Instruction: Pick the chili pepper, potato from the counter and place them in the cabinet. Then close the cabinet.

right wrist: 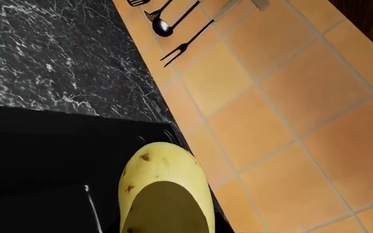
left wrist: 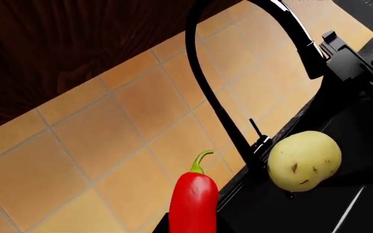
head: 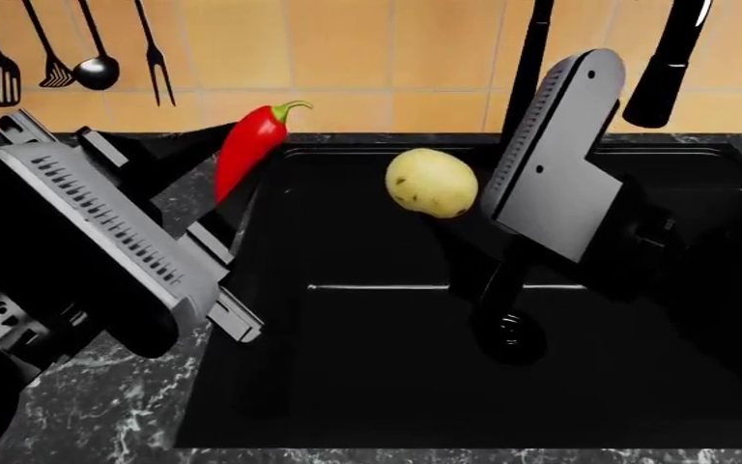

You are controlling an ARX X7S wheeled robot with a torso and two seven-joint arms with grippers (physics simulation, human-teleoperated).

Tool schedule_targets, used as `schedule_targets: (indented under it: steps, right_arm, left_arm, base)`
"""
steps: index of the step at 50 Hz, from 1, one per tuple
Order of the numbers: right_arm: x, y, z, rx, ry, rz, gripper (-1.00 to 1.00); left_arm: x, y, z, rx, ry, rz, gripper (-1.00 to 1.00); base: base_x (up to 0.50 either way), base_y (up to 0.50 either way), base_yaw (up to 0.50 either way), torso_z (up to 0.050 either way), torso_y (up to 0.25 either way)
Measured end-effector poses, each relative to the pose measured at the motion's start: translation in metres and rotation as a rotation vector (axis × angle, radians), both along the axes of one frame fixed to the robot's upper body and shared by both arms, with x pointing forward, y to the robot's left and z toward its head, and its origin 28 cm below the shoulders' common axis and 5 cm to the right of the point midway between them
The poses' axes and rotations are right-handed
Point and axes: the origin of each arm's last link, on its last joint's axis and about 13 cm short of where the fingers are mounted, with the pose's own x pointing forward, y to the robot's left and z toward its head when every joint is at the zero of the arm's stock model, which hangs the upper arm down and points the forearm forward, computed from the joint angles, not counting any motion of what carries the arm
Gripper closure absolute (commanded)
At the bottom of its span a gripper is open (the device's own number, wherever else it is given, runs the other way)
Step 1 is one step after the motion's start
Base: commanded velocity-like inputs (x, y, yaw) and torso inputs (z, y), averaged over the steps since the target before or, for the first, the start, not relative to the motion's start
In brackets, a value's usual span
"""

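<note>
A black-grey marble counter (head: 88,406) frames a matte black sink (head: 385,387), backed by orange wall tiles (head: 345,48) where utensils (head: 74,58) hang. A black faucet (left wrist: 219,97) arches over the basin's back edge. The left gripper (head: 223,184) pinches the chili pepper (head: 248,145) above the sink's back-left corner. The right gripper (head: 474,208) appears clamped on the potato (head: 431,182) over the basin, though its fingertips are hidden behind the arm.
</note>
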Motion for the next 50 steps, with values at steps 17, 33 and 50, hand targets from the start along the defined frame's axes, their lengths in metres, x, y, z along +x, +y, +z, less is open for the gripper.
schedule_targets:
  steps: [17, 33, 50]
  right_arm:
    - [-0.002, 0.0, 0.0, -0.001, -0.006, -0.002, 1.0]
    - [-0.004, 0.0, 0.002, -0.007, -0.007, -0.007, 1.0]
    - [-0.02, 0.003, 0.016, -0.014, -0.07, -0.046, 1.0]
  left_arm:
    - [0.0, -0.001, 0.001, -0.008, -0.008, -0.002, 1.0]
    - [-0.005, -0.002, 0.003, -0.035, -0.031, -0.003, 1.0]
    - [-0.016, -0.012, 0.014, -0.154, -0.102, -0.029, 1.0]
  base:
    - [0.05, 0.0, 0.0, 0.0, 0.0]
    - [0.04, 0.0, 0.0, 0.0, 0.001]
    - [0.0, 0.0, 0.0, 0.0, 0.0]
